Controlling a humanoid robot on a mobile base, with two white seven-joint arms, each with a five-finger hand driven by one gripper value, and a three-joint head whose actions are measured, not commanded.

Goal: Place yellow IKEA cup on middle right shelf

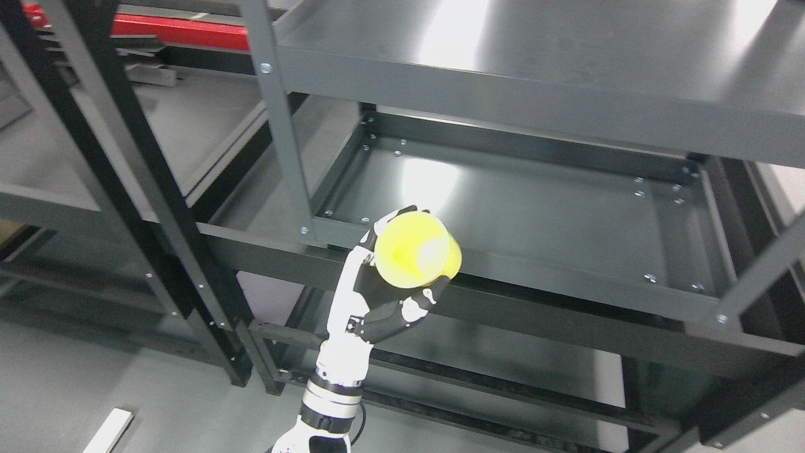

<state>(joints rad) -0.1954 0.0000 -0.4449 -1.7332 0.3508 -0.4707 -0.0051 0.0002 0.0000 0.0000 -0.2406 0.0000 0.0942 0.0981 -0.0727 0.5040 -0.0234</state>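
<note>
The yellow cup (416,257) is held in my left hand (412,261), whose arm rises from the bottom edge left of the middle. Black fingers wrap around its far side and the thumb presses it from below. The cup is tilted, with one round end facing the camera. It hangs at the front rail of the dark grey middle shelf (534,201), near that shelf's left front corner and beside the upright post (283,126). The shelf tray itself holds nothing. My right hand is out of view.
A top shelf (566,56) overhangs the middle one. A lower shelf (503,358) shows beneath the front rail. Another dark rack (126,163) stands to the left. A white strip (108,431) lies on the grey floor at the lower left.
</note>
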